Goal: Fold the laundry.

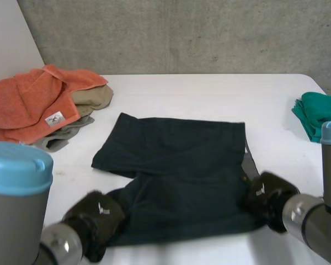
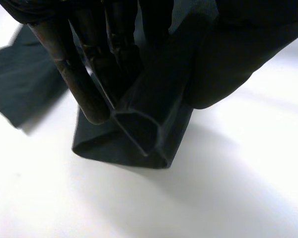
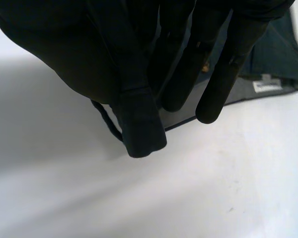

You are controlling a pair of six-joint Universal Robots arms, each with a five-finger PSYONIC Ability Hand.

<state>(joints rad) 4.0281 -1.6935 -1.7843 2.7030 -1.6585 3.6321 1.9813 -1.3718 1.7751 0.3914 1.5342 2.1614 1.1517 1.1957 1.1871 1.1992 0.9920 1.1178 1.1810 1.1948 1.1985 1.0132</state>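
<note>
Dark shorts (image 1: 182,165) lie spread in the middle of the white table (image 1: 209,94), with the near edge bunched and slightly raised where both hands meet it. The left hand (image 1: 96,218) is at the near left corner. In its wrist view the fingers (image 2: 74,74) press a doubled fold of the shorts (image 2: 149,124) against the thumb, so the hand grips the cloth while the fold's lower edge hangs above the table. The right hand (image 1: 267,199) is at the near right corner, just beside a small button on the cloth. In its own wrist view the fingers (image 3: 223,79) curl down over the edge of the shorts (image 3: 275,54) and a strip of cloth is pinched against the thumb — this hand is clamped on the shorts as well. A white label (image 3: 266,87) shows on the grey inner lining beyond its fingertips. At the far left of the table is a heap — an orange towel (image 1: 30,102) draped over beige cloths (image 1: 94,98) — well apart from the shorts. A green cloth (image 1: 317,113) lies at the table's right edge, near the right arm's blue cap.
</note>
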